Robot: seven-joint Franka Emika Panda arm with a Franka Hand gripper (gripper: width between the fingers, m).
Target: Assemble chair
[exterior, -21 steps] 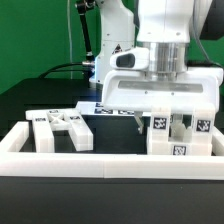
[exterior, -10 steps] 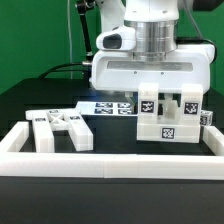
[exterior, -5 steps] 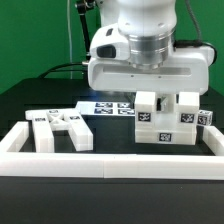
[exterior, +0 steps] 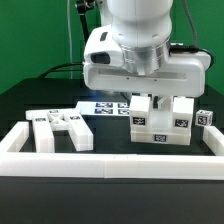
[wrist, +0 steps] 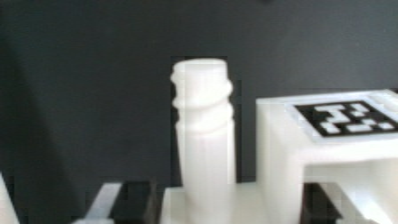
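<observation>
Nearest the exterior view, the white border rail point(exterior: 110, 163) crosses the front. Behind it, at 9 o'clock, the loose chair parts point(exterior: 60, 130) lie clustered on the black table point(exterior: 30, 100). At 3 o'clock stands the chair sub-assembly point(exterior: 160, 125), tagged blocks joined, directly under the gripper point(wrist: 231, 208). The wrist view shows its jaws clamped around that piece, an upright post point(wrist: 205, 120) rising between them. Farther back, at 10 o'clock from it, lies the marker board point(exterior: 100, 104). The step looks like repositioning this sub-assembly; next, it likely needs setting down squarely before the release, so a loose part can be fetched.
</observation>
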